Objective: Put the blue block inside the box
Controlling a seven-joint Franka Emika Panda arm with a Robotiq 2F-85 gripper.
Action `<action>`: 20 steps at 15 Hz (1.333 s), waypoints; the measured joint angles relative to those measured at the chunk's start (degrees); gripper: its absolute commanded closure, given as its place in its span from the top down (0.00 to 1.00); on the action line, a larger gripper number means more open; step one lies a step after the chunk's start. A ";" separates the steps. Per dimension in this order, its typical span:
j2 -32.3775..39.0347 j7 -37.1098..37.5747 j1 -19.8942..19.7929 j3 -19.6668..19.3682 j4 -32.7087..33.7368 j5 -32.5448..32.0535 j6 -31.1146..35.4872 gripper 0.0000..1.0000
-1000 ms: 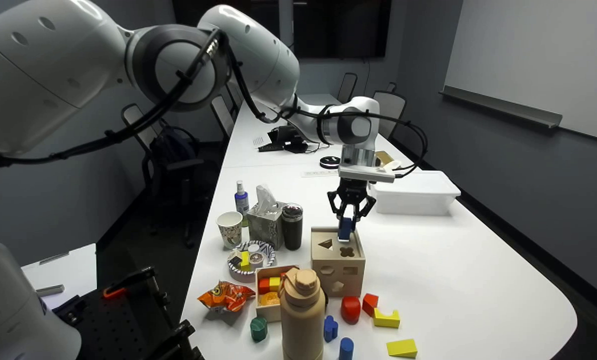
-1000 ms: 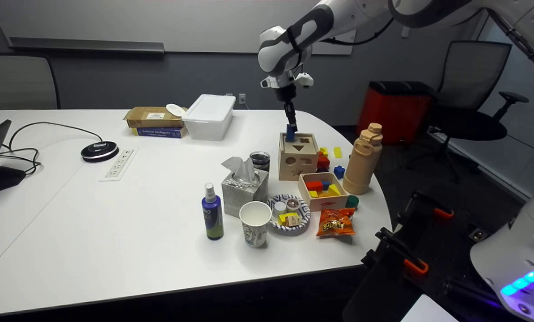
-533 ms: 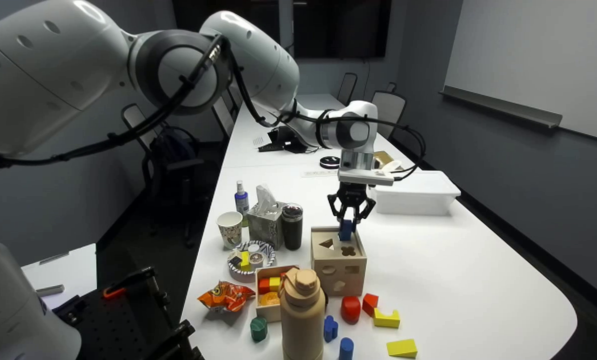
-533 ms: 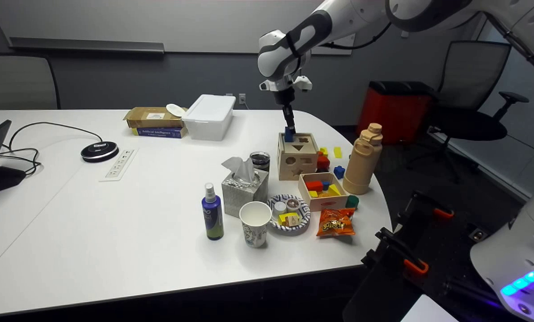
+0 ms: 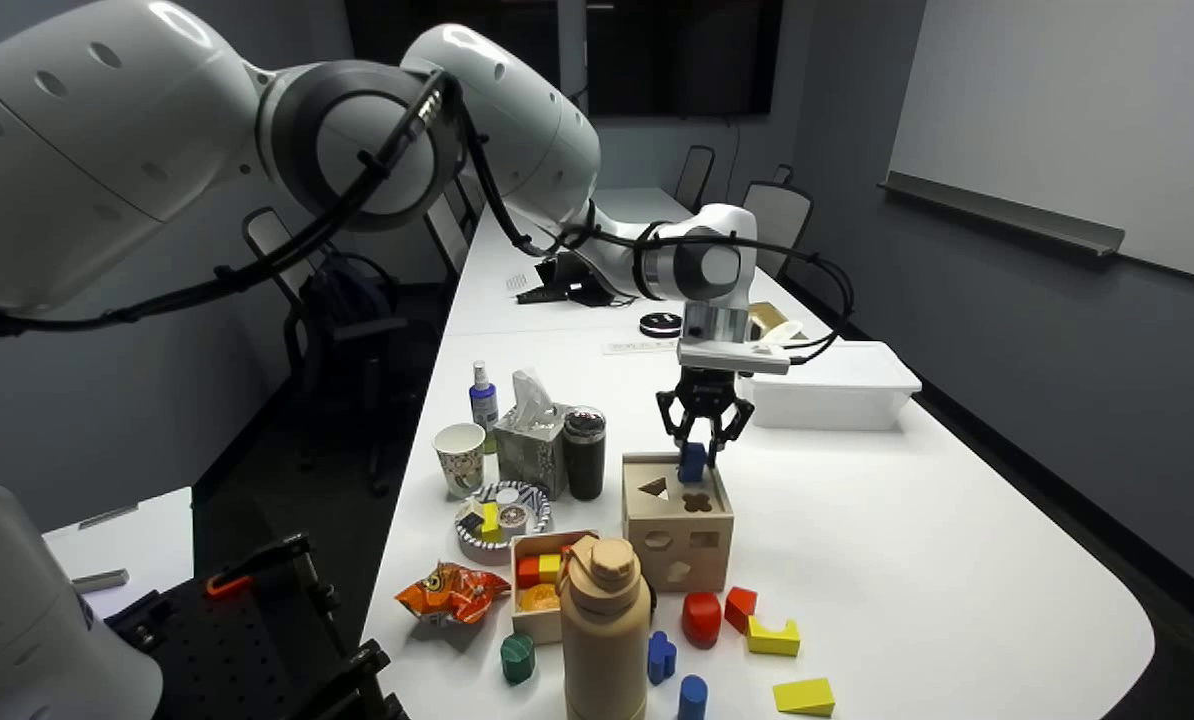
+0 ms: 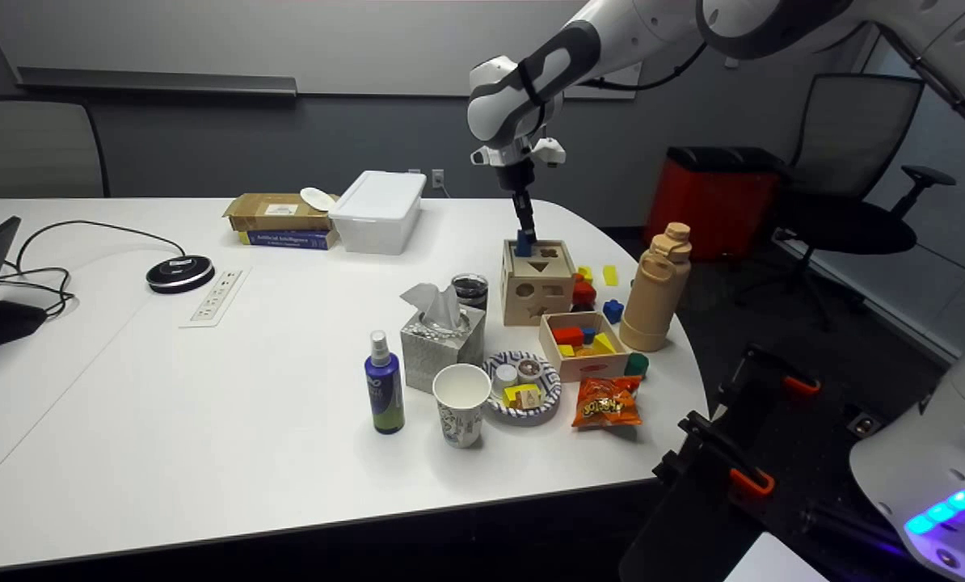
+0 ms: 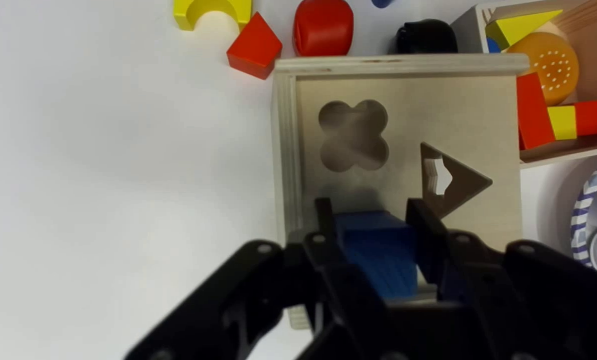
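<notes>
Standing closest to me: tan bottle (image 5: 605, 635), upright on the white table (image 5: 957, 560). Around it, blue cylinder (image 5: 692, 697), blue clover-shaped piece (image 5: 662, 657), green piece (image 5: 517, 659), yellow wedge (image 5: 804, 696). Next back: orange snack bag (image 5: 454, 592) to my left, open wooden tray (image 5: 535, 627) with toy pieces (image 6: 567, 335) in it, then red rounded piece (image 5: 701, 618), red block (image 5: 740, 607) and yellow arch (image 5: 774, 639) to my right. Behind those, wooden sorter box (image 5: 680, 543) with shaped holes. On its top, past the triangle and clover holes, the blue block (image 5: 692, 464) stands upright toward the far edge; whether its lower end is in a hole, can't tell. Gripper (image 7: 369, 204) points down at a slight tilt over it, fingers (image 7: 427, 235) narrow-set, one just beside each side of the blue block. Pinching it or loose around it, can't tell. Left of the box, further back: patterned plate (image 6: 553, 386) holding small items (image 5: 491, 522), paper cup (image 5: 459, 460), dark tumbler (image 5: 584, 457), tissue box (image 5: 528, 460), spray bottle (image 5: 483, 402). Beyond on the right, lidded white tub (image 5: 829, 408). Way back along the table, black round device (image 5: 660, 324), then chairs (image 5: 774, 225) past that.
</notes>
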 measured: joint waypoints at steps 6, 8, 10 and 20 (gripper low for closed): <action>0.00 0.00 0.01 0.00 0.02 0.00 0.00 1.00; 0.00 0.00 0.01 -0.03 0.05 0.00 0.00 1.00; -0.14 0.00 0.01 -0.10 0.15 0.00 0.00 1.00; -8.10 14.21 0.23 -1.75 0.33 0.00 -7.61 1.00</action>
